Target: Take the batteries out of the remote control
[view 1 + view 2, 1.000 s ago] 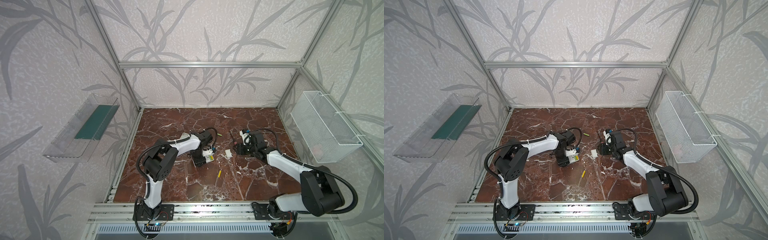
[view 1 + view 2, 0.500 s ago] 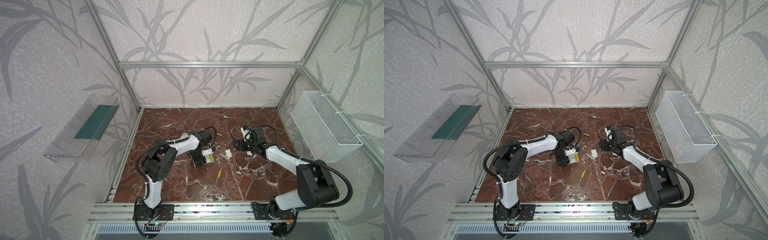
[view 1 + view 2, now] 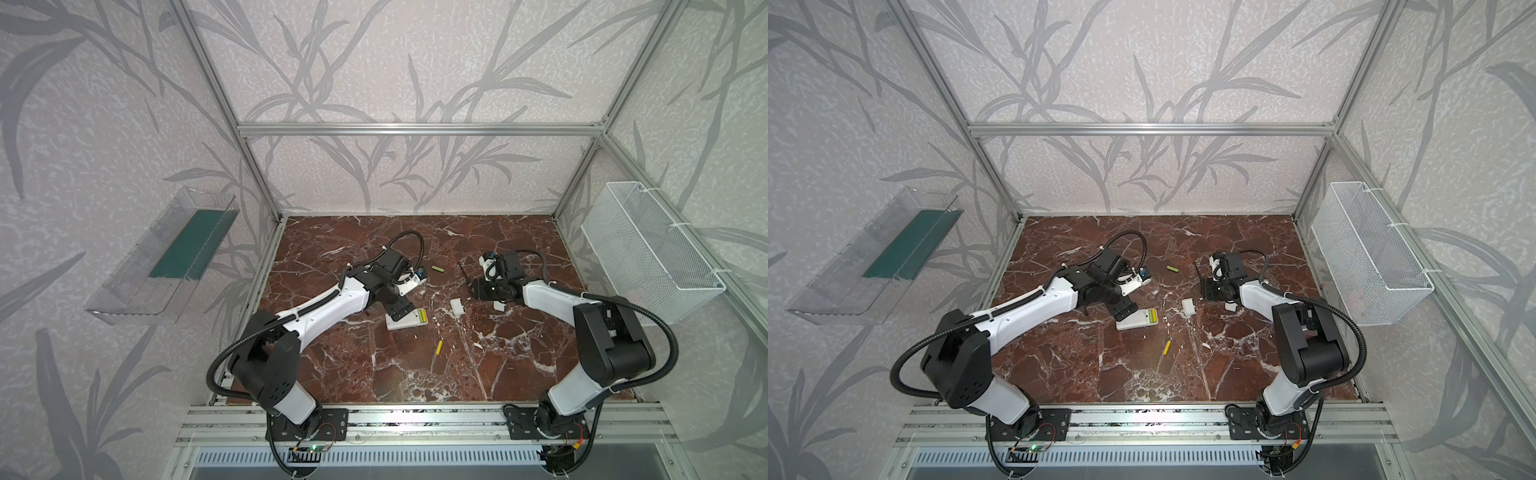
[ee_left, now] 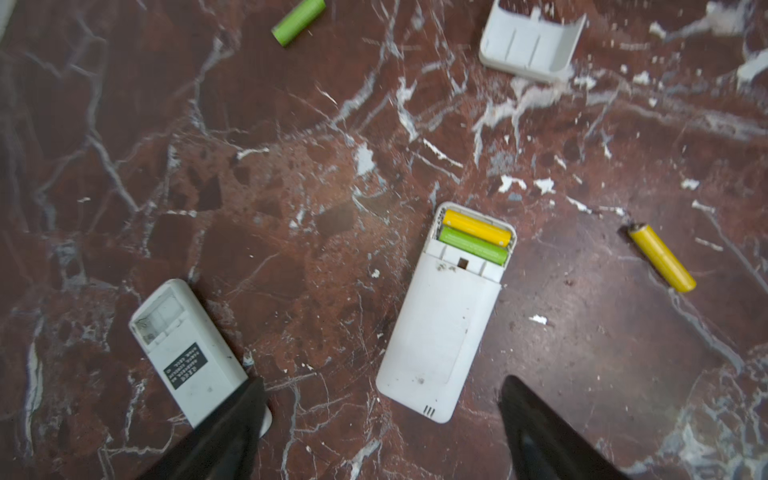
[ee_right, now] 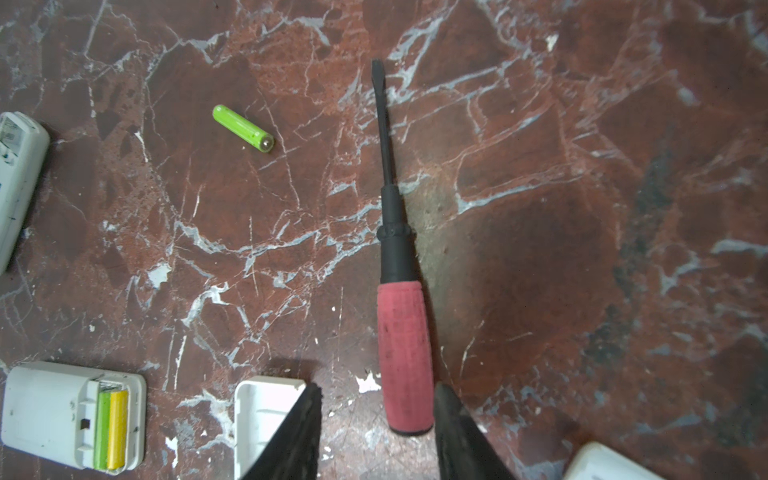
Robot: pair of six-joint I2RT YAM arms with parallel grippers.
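Black and tapered, the left fingers point(image 4: 232, 432) stand wide apart and hold nothing. One of them covers the near end of a second remote point(image 4: 187, 353), whose compartment is bare.

Just beyond them the remote control point(image 4: 440, 328) lies back-up on the marble tabletop point(image 4: 291, 166). Its long axis runs away from the fingers, with the open compartment at the far end. Two batteries point(image 4: 473, 246), one green and one yellow, sit there side by side, crosswise to the remote's length.

The loose yellow battery point(image 3: 439, 347) lies nearer the front rail in both top views, pointing roughly front to back. The loose green battery point(image 3: 437, 269) lies farther back between the two arms, roughly side to side. The left wrist view clips its end.

The battery cover point(image 4: 532, 45) lies hollow side up and is cut off by that frame.

The right fingers point(image 5: 299, 436) are partly open around the red handle of the screwdriver point(image 5: 405, 357), which lies flat with its blade pointing away. One finger is just beside the handle and the other is clear of it. I cannot tell whether either finger touches it.

A white piece point(image 5: 602, 463) is cut off at the corner of the right wrist view and cannot be identified.
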